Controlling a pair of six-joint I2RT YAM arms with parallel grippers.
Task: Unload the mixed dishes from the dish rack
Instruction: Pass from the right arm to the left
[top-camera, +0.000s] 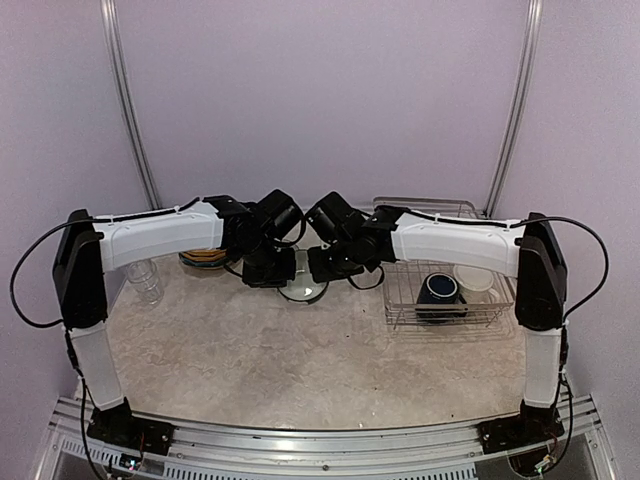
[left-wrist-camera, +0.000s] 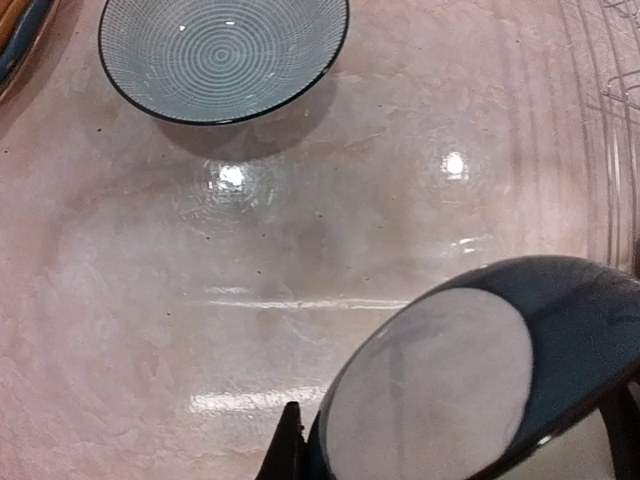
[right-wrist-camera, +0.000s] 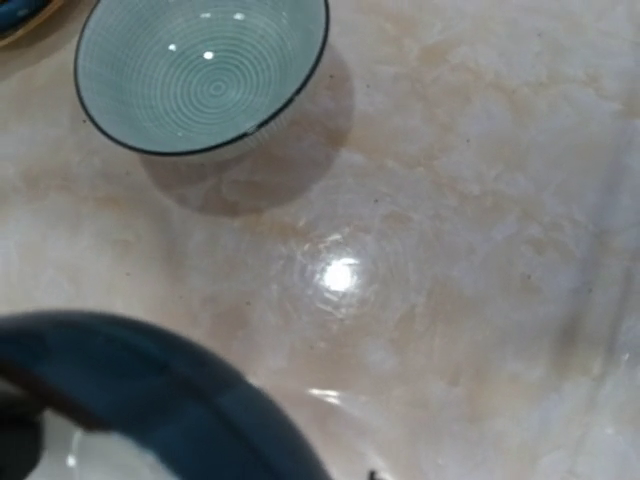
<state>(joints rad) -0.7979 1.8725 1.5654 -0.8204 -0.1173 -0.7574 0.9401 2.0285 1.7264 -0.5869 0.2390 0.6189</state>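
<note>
A dark teal bowl (left-wrist-camera: 440, 390) with a white inside hangs above the table between my two grippers, its dark outer wall (right-wrist-camera: 150, 400) filling the lower left of the right wrist view. My left gripper (top-camera: 285, 268) is shut on its rim, one black finger (left-wrist-camera: 287, 450) pressed against the edge. From the other side my right gripper (top-camera: 325, 265) is starting to let go of the same bowl. Both arms meet over the middle of the table and the held bowl shows between the grippers from above. The dish rack (top-camera: 400, 318) stands at the right with a navy mug (top-camera: 439, 290) and a cream mug (top-camera: 474, 278) inside.
A pale ringed bowl (top-camera: 303, 288) (left-wrist-camera: 222, 55) (right-wrist-camera: 200, 75) sits on the table under the grippers. Stacked plates (top-camera: 205, 258) lie at the back left, with a clear glass (top-camera: 146, 280) at the left edge. Rack wires (left-wrist-camera: 610, 120) show at the right of the left wrist view.
</note>
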